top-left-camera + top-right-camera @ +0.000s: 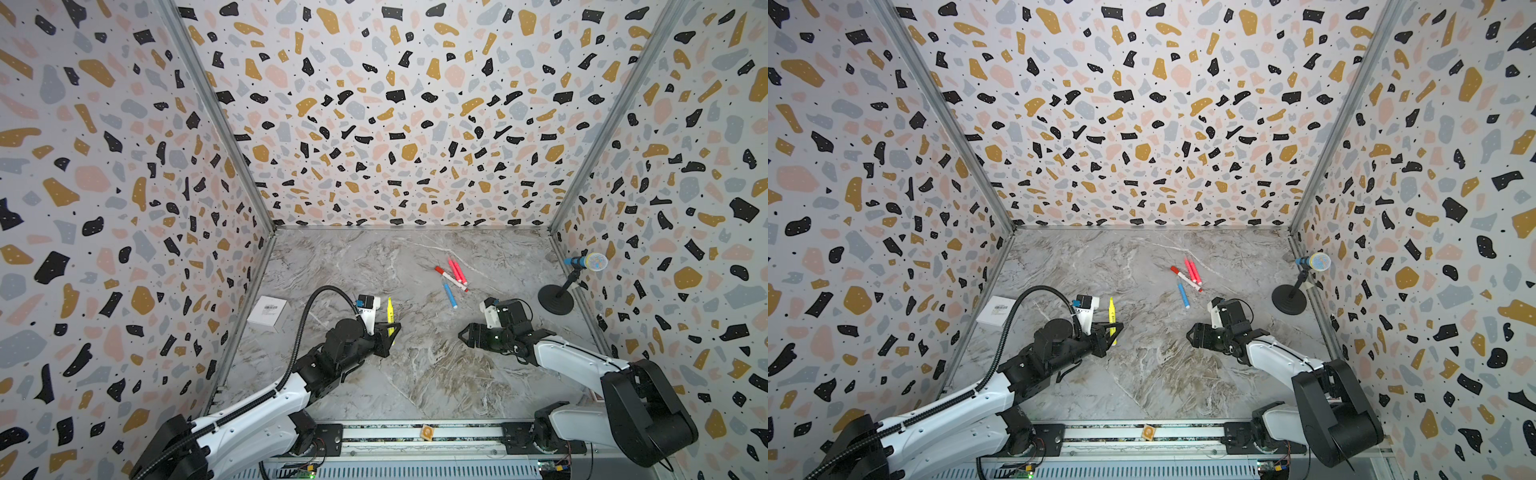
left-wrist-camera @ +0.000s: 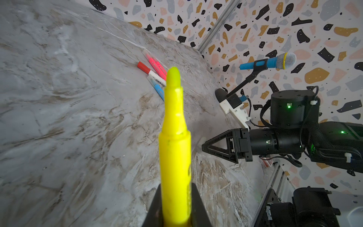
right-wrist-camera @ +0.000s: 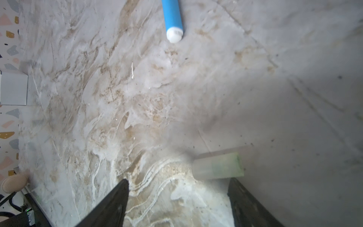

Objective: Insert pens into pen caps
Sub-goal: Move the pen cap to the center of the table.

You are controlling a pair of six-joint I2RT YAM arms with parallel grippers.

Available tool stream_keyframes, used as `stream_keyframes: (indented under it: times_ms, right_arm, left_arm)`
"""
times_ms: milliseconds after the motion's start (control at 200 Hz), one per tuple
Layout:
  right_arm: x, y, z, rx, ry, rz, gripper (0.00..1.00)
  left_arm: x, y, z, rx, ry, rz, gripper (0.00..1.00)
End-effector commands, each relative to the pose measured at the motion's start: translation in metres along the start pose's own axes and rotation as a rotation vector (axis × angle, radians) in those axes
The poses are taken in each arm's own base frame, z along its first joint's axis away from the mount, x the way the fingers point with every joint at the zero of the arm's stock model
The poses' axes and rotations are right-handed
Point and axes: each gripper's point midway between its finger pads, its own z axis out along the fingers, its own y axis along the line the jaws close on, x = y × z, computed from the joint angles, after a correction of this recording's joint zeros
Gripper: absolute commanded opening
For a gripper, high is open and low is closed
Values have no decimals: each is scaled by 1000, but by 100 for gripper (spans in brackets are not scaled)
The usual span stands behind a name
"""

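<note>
Top views, left gripper [image 1: 391, 330]: pinching the yellow pen [image 1: 390, 311], tip aimed at the back wall [image 1: 415, 124].
Top views, right gripper [image 1: 462, 334]: low over the surface [image 1: 415, 374], well apart from the left gripper.
Top views, other pens: two pink pens [image 1: 456, 268], white pen with red ends [image 1: 451, 278] and blue pen [image 1: 449, 294] lie together beyond the right gripper.
Left wrist, yellow pen: uncapped, clamped between the jaws.
Right wrist, right gripper: jaws spread, nothing between them; clear pen cap [image 3: 218, 166] lies on the surface just beside one finger.
</note>
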Motion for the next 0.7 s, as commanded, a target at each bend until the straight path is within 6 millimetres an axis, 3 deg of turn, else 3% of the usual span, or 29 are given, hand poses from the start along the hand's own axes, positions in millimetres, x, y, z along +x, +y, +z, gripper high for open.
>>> stream_keyframes:
  times_ms: [0, 210, 696]
  right_arm:
    - [-22, 7, -4, 3, -53, -32, 80]
    - [-30, 5, -1, 30, -50, -46, 77]
    - [-17, 3, 13, 83, 3, -85, 73]
  left_arm:
    - [-3, 4, -3, -9, -25, 6, 0]
    - [-5, 6, -4, -16, -30, 6, 0]
    - [-6, 6, -7, -16, -36, 14, 0]
